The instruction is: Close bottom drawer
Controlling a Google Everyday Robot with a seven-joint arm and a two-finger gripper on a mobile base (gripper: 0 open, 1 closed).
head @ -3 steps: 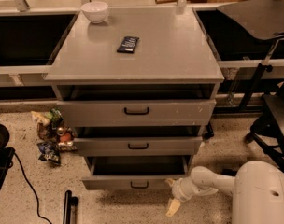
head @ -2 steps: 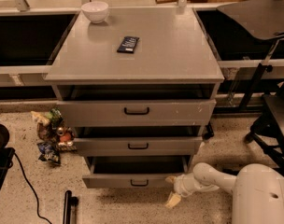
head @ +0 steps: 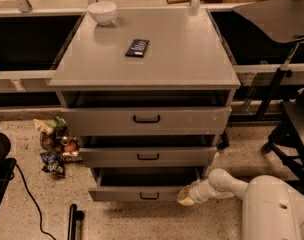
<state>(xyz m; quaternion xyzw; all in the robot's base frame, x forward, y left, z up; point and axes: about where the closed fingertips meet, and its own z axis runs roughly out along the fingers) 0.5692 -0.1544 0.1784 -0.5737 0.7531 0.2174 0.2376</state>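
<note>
The bottom drawer (head: 142, 195) is the narrowest of three grey drawers and stands pulled out from the cabinet, its dark inside showing above a low front with a small black handle (head: 149, 196). My gripper (head: 185, 196) sits at the end of the white arm (head: 227, 183), low by the floor, against the right end of the bottom drawer's front. Above it are the mid-width drawer (head: 148, 156) and the widest top drawer (head: 146, 119), both slightly out.
On the cabinet top (head: 192, 59) lie a white bowl (head: 102, 12) and a dark packet (head: 137, 47). Snack bags (head: 54, 146) lie on the floor at left. A black cable (head: 29, 194) and a black chair (head: 292, 129) flank the cabinet.
My gripper has moved in, low by the floor, to the right end of the bottom drawer's front. The drawer looks pushed in a little.
</note>
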